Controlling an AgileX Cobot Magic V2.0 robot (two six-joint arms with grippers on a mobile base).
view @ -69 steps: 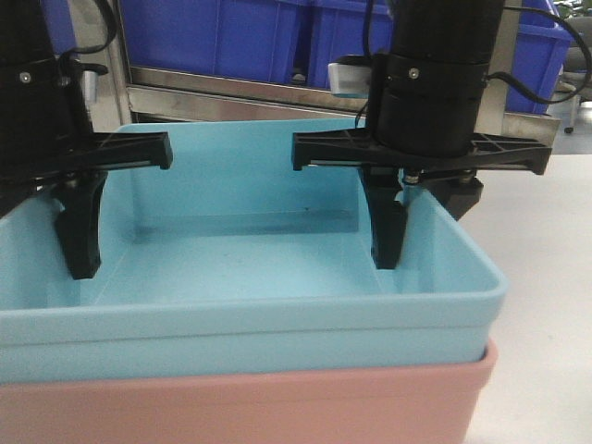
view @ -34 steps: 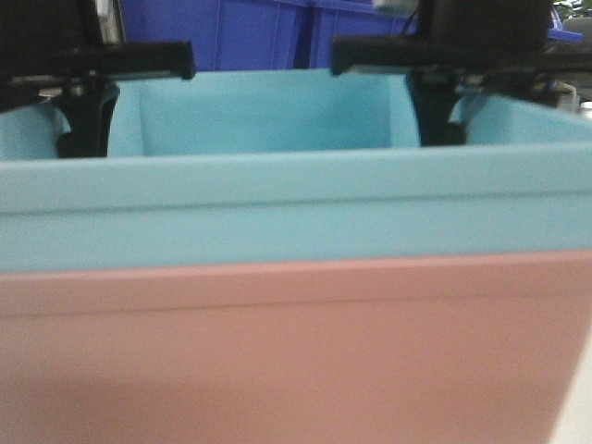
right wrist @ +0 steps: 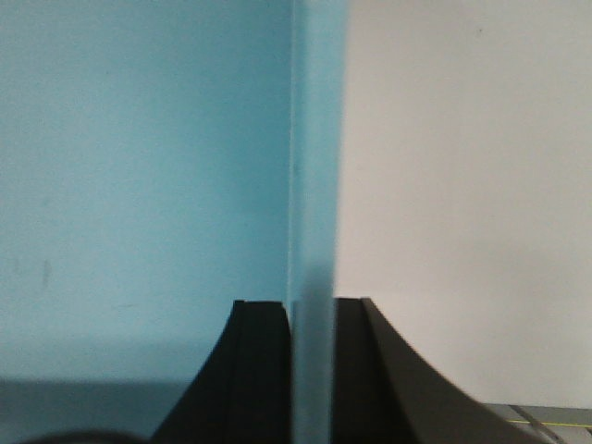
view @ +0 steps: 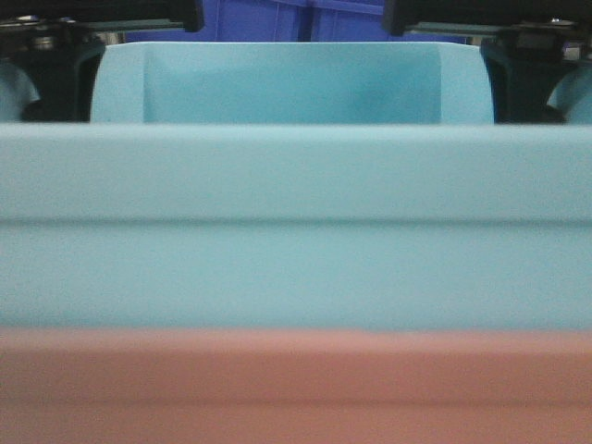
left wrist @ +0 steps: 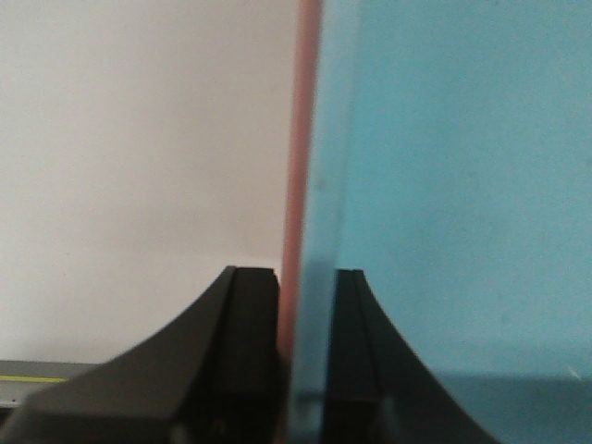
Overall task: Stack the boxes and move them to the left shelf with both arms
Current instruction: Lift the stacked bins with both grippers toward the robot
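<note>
The blue tub is nested inside the pink tub, and the stack is seen very close to the front camera, filling nearly the whole view, with a dark blue crate glimpsed behind the far wall. The left gripper is closed narrowly over the stack's left wall, with pink rim and blue wall both pinched between its black fingers. The right gripper is clamped likewise on the right wall, where only blue plastic is seen between the fingers; a pale surface is shown outside both walls.
</note>
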